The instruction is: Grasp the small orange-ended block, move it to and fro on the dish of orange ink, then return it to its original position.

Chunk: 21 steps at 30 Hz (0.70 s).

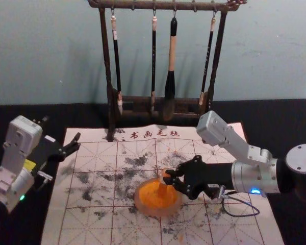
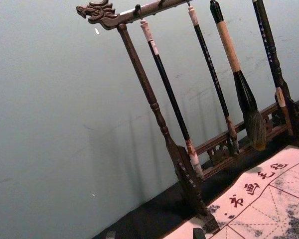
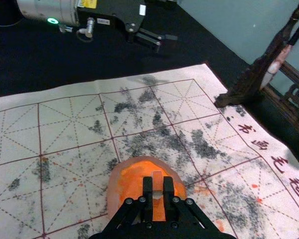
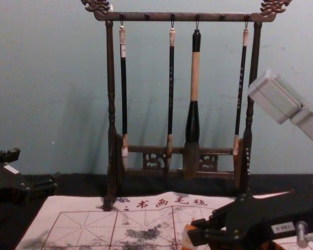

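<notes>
On the mat (image 1: 86, 224), lower centre, your right claw (image 1: 168, 178) clamps the block (image 3: 157, 182) over the dish (image 1: 139, 202); your left claw (image 1: 77, 142), at left, stands parted.

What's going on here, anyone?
The right pincer has the small block gripped between its fingers, at the dish of orange ink on the gridded mat. Contact with the ink can't be confirmed. The block isn't set back down yet. Left pincer is idle and open by the mat's left edge.
</notes>
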### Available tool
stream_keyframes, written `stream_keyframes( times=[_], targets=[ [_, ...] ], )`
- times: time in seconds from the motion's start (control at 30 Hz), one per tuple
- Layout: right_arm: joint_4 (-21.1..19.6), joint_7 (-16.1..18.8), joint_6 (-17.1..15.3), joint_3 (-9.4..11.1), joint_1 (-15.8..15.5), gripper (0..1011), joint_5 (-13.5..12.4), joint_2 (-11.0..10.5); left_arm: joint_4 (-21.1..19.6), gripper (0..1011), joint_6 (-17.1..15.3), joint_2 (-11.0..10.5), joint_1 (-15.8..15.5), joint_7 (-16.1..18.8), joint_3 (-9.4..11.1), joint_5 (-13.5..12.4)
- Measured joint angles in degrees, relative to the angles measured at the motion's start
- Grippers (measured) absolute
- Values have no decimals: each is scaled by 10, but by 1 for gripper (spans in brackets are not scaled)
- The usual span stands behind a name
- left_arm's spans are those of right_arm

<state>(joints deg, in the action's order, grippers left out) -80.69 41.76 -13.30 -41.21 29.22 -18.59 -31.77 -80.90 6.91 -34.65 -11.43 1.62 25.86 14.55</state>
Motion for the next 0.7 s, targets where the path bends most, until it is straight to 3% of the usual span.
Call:
stream_keyframes(
  times=[0.7],
  targets=[
    [-46, 3, -10, 11, -23, 96, -8, -35, 0, 1001, 0, 0, 0, 0, 0, 0]
  ],
)
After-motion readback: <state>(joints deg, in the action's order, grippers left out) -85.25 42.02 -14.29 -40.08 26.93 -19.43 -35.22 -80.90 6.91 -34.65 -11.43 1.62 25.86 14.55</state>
